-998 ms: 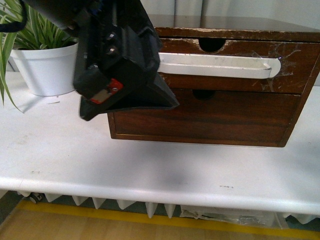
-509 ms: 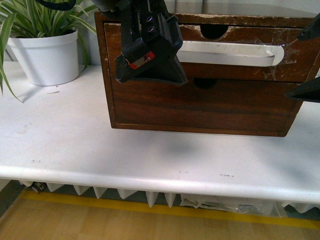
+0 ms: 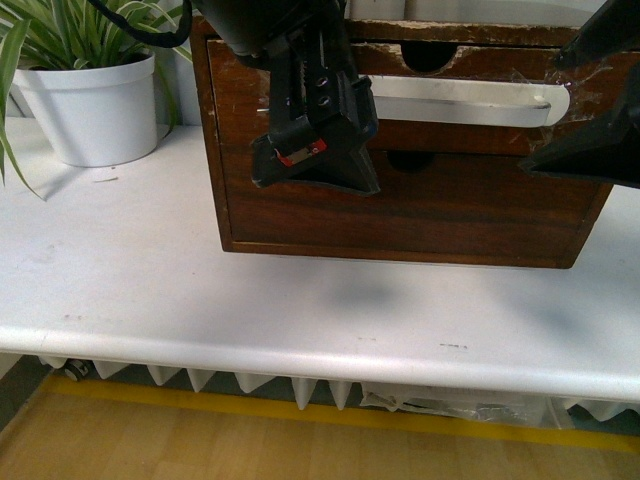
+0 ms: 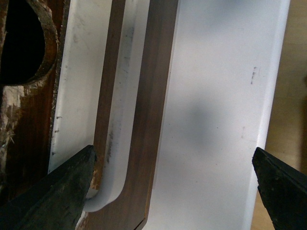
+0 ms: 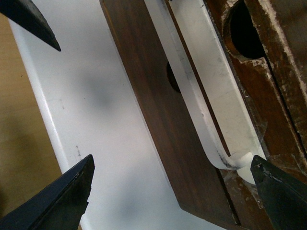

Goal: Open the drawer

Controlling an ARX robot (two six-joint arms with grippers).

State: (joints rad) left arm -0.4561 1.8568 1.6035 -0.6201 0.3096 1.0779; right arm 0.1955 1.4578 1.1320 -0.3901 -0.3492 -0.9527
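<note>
The dark brown drawer [image 3: 460, 137] is the upper one of a wooden chest, with a long white handle [image 3: 460, 100] and a half-round notch [image 3: 425, 55] under a chipped top edge. My left gripper [image 3: 318, 150] is open in front of the handle's left end. In the left wrist view, one finger [image 4: 53, 191] lies by the handle's curved end [image 4: 103, 203] and the other finger [image 4: 283, 187] is over the table. My right gripper [image 3: 590, 120] is open at the handle's right end [image 5: 235, 160], with one finger [image 5: 283, 191] beside it. Neither gripper holds anything.
A plain lower drawer front [image 3: 420, 215] sits under the handled one. The chest stands on a white table [image 3: 300, 300] whose front edge is near. A white pot with a striped plant [image 3: 95, 110] stands at the left.
My left gripper has moved right and away from the camera to the handle's left end. My right gripper has come into view at the right, by the handle's right end.
</note>
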